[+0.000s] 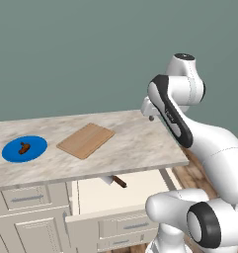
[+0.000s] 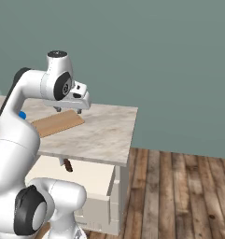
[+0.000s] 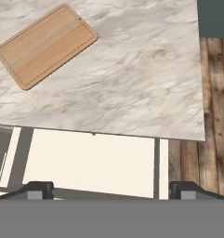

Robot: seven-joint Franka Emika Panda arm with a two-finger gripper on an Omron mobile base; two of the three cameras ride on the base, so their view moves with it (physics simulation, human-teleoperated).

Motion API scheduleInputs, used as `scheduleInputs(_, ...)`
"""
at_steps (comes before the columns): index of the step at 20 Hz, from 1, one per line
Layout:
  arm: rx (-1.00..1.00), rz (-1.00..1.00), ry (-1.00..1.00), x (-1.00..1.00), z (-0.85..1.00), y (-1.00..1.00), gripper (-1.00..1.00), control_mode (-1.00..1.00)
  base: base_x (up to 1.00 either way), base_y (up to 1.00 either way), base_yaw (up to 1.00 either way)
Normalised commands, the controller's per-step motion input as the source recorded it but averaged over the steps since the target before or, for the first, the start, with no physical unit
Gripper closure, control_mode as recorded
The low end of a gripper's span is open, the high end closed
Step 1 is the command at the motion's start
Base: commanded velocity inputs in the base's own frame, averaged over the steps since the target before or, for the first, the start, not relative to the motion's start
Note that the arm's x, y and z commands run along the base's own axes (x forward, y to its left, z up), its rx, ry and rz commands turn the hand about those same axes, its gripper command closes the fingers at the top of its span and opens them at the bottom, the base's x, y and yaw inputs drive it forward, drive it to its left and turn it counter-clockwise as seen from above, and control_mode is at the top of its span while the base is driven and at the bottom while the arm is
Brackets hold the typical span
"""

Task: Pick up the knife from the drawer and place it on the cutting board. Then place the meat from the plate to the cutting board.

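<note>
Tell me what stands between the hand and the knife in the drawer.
The countertop does. The hand hangs above it, while the knife lies below in the open drawer, its blade end tucked under the counter's front edge. Only the brown handle pokes out, so the hand must come round that edge.

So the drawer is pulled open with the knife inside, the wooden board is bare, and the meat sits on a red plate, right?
Nearly. The plate is bright blue, not red, as the left base view shows. The rest holds: the drawer is open with the knife inside, the cutting board is bare, and the meat sits on the plate.
</note>
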Motion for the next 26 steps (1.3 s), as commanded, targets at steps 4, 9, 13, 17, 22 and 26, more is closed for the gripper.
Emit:
scheduleInputs(4, 0.00, 0.00, 0.00, 0.00, 0.00, 0.00, -1.00, -1.00, 0.00, 0.00, 0.00)
scheduleInputs(9, 0.00, 0.00, 0.00, 0.00, 0.00, 0.00, -1.00, -1.00, 0.00, 0.00, 0.00)
scheduleInputs(13, 0.00, 0.00, 0.00, 0.00, 0.00, -0.03, -1.00, -1.00, 0.00, 0.00, 0.00)
scheduleInputs(17, 0.00, 0.00, 0.00, 0.00, -0.01, -0.02, -1.00, 1.00, 0.00, -0.19, 0.00)
scheduleInputs(22, 0.00, 0.00, 0.00, 0.00, 0.00, 0.00, -1.00, 1.00, 0.00, -0.58, 0.00)
scheduleInputs(26, 0.00, 0.00, 0.00, 0.00, 0.00, 0.00, -1.00, 1.00, 0.00, -0.66, 0.00)
